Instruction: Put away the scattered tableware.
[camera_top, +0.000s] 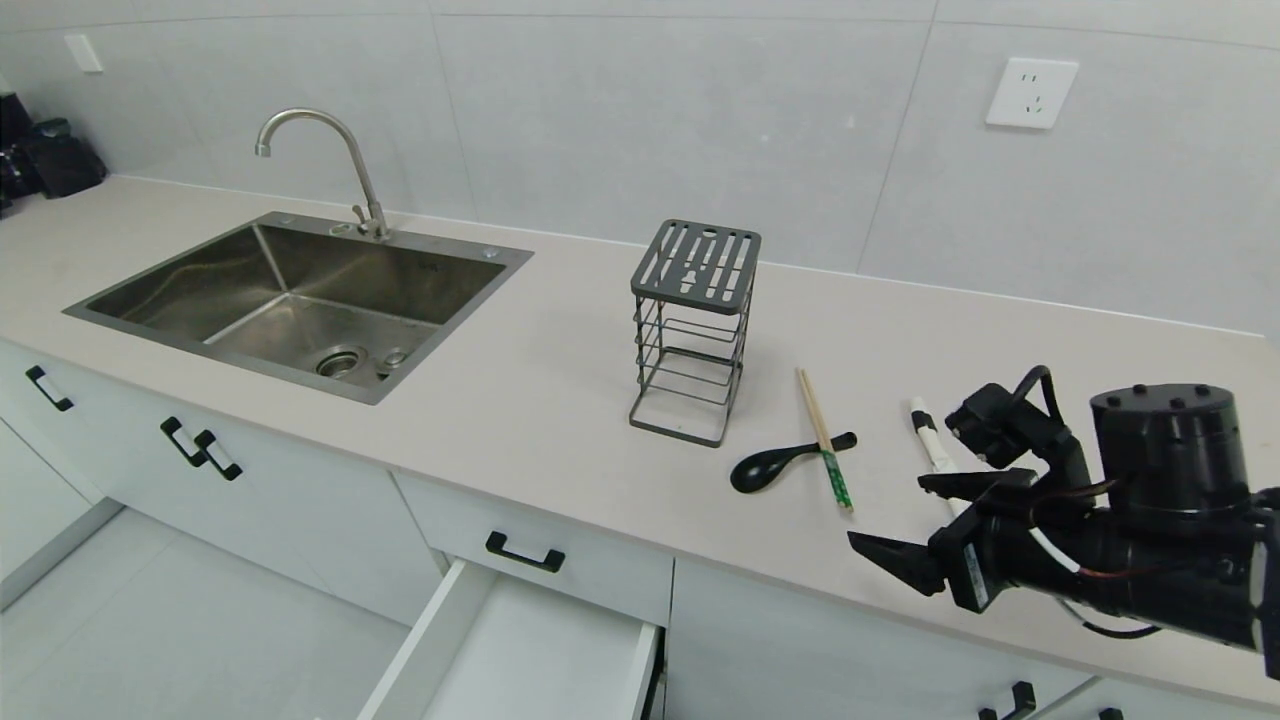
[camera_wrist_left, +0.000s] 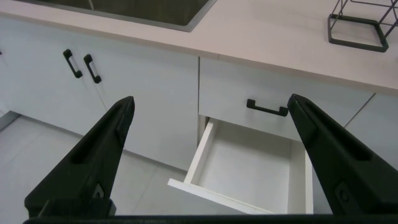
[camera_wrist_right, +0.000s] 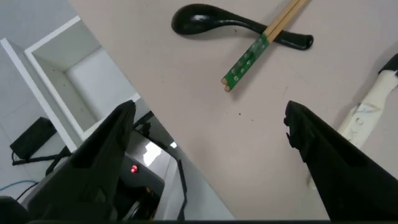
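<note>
A black spoon (camera_top: 775, 463) lies on the pale counter (camera_top: 540, 400), with a pair of wooden chopsticks with green ends (camera_top: 822, 435) resting across its handle. To their right lies a white utensil with a black tip (camera_top: 930, 435). My right gripper (camera_top: 887, 510) hovers open over the counter's front edge, just right of the spoon and near the white utensil, holding nothing. Its wrist view shows the spoon (camera_wrist_right: 205, 18), the chopsticks (camera_wrist_right: 261, 43) and the white utensil (camera_wrist_right: 373, 99) beyond the right gripper (camera_wrist_right: 210, 112). My left gripper (camera_wrist_left: 211, 102) stands open above an open white drawer (camera_wrist_left: 249, 168).
A dark wire rack (camera_top: 693, 330) stands upright left of the spoon. A steel sink (camera_top: 290, 300) with a faucet (camera_top: 330, 140) sits at the far left. The open drawer (camera_top: 520, 650) juts out below the counter, under the rack. Cabinet doors with black handles (camera_top: 200, 445) lie left of it.
</note>
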